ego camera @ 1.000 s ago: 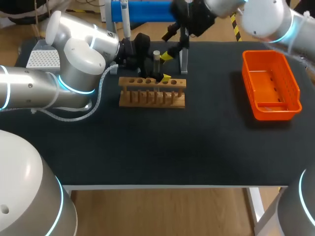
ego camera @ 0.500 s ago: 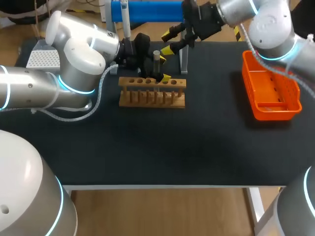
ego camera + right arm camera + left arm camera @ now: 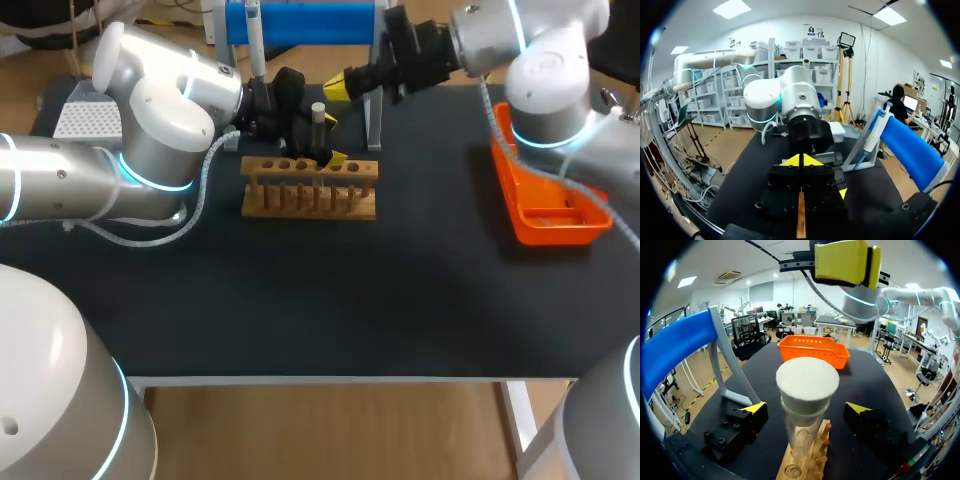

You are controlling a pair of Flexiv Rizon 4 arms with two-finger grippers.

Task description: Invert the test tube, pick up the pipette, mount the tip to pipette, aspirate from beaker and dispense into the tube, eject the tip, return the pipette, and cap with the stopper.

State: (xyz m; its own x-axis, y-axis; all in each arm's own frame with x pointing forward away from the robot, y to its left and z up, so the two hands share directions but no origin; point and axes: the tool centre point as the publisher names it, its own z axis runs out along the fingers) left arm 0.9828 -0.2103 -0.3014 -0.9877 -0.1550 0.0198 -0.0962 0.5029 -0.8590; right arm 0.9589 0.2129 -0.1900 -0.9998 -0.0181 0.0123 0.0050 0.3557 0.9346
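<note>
A clear test tube stands upright in the wooden rack, with a white stopper on its top. My left gripper is open around the tube; its yellow-tipped fingers stand well apart from the glass on both sides. My right gripper hangs above and behind the tube with nothing in it, its yellow tips pressed together. In the left wrist view the right gripper shows overhead. Below the right gripper lies the rack, with my left arm ahead.
An orange basket sits at the right of the table. A blue stand on grey legs runs along the back edge. A white perforated box is at the far left. The black mat in front of the rack is bare.
My right gripper has shut from open and stayed about where it was. The left arm and the tube have stayed put.
</note>
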